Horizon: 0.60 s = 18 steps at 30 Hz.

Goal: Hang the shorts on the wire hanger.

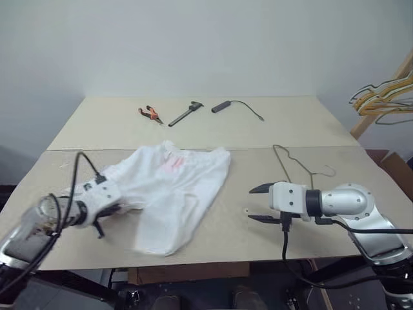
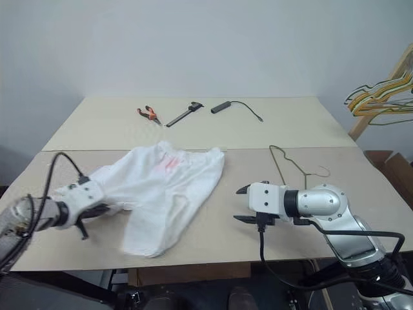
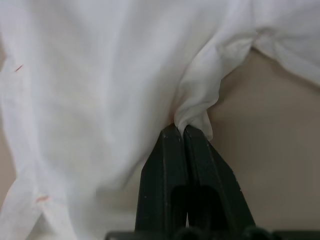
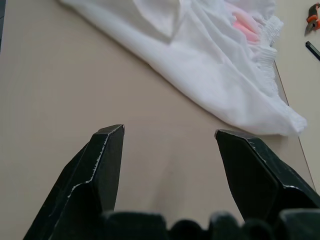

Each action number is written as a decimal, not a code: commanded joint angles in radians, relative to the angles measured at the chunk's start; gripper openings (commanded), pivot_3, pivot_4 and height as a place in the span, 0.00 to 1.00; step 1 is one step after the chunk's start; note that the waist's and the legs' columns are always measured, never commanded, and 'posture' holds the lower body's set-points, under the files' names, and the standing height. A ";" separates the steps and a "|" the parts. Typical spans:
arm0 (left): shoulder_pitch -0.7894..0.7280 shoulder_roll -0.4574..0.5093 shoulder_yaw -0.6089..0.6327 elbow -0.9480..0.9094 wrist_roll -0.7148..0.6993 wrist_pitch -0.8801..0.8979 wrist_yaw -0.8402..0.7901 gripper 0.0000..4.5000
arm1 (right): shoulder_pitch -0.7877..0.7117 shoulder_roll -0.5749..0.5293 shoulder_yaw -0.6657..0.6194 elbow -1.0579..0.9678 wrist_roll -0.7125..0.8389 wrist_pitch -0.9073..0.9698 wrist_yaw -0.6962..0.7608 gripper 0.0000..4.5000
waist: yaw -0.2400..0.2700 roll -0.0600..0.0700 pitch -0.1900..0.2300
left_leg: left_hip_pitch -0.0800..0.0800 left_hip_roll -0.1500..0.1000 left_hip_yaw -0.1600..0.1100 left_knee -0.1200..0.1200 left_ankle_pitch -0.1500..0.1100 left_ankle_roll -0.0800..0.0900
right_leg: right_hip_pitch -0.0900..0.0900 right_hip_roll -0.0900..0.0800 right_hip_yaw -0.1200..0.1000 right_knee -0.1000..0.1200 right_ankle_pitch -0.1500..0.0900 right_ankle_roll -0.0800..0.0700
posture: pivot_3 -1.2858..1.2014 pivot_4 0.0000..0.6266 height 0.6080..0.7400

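Shorts [image 1: 174, 194] spread flat on the beige surface [image 1: 277, 126], left of centre, elastic waist toward the far side with a faint pink print just below it, one leg reaching to the near edge. Left tool [image 3: 181, 131] at the shorts' left edge, fingers pressed together and clamped on a pinched fold of the white fabric; cloth drawn into a small peak at the fingertips. Right tool [image 1: 261, 203] to the right of the shorts, apart from them, bare surface between; fingers [image 4: 107, 150] spread wide, holding nothing, pointed toward the shorts' right side. Wire hanger [image 1: 298, 165] flat on the surface just beyond the right tool, hook end toward the right, near the right arm; well apart from the shorts. At the far side of the surface, in a row: orange-handled pliers [image 1: 150, 114], a dark long-handled tool [image 1: 186, 113], a black cylinder with a cable [image 1: 221, 106]. Bundle of yellow hangers [image 1: 386, 97] on a wooden frame off the right edge. Nothing lying between shorts and wire hanger apart from the right tool itself.
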 commanded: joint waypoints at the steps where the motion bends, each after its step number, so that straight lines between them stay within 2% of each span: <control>1: -0.050 0.003 0.057 0.138 0.074 -0.101 0.069 0.05 | -0.027 -0.001 -0.022 0.008 0.027 -0.041 0.011 0.77 | 0.006 0.000 0.000 | 0.000 0.000 0.000 0.000 0.000 0.000 | 0.000 0.000 0.000 0.000 0.000 0.000 | 0.52 0.00 1.00; 3: -0.072 -0.011 0.070 0.176 0.061 -0.131 0.049 0.14 | -0.039 0.008 -0.018 0.022 0.033 -0.050 0.016 0.77 | 0.013 0.000 0.000 | 0.000 0.000 0.000 0.000 0.000 0.000 | -0.001 0.000 0.000 0.000 0.000 0.000 | 0.52 0.00 1.00; 7: -0.030 0.002 0.116 0.134 0.004 -0.224 -0.058 0.42 | -0.058 0.019 -0.023 0.052 0.053 -0.067 0.031 0.77 | 0.021 0.000 0.000 | -0.003 0.000 0.001 0.000 0.000 0.000 | -0.004 0.000 0.000 0.001 0.000 0.000 | 0.52 0.00 1.00; 11: 0.069 0.027 0.254 0.070 -0.084 -0.308 -0.180 0.71 | -0.065 0.021 -0.025 0.086 0.071 -0.099 0.050 0.77 | 0.021 0.000 0.000 | -0.005 0.002 0.003 0.000 0.000 0.000 | -0.006 0.000 0.000 0.002 0.001 -0.001 | 0.52 0.00 1.00; 15: 0.109 0.045 0.391 0.047 -0.161 -0.290 -0.269 0.98 | -0.110 0.049 -0.001 0.136 0.066 -0.137 0.059 0.77 | 0.021 0.000 0.000 | -0.004 0.007 0.004 0.000 0.000 -0.001 | -0.005 0.005 -0.001 0.002 0.002 -0.004 | 0.53 0.00 1.00; 18: 0.096 0.031 0.452 -0.001 -0.240 -0.250 -0.311 0.99 | -0.201 0.093 0.052 0.221 -0.006 -0.197 0.040 0.77 | 0.020 0.001 0.000 | -0.002 0.009 0.005 0.000 0.000 -0.001 | -0.005 0.007 -0.001 0.002 0.003 -0.006 | 0.54 0.00 1.00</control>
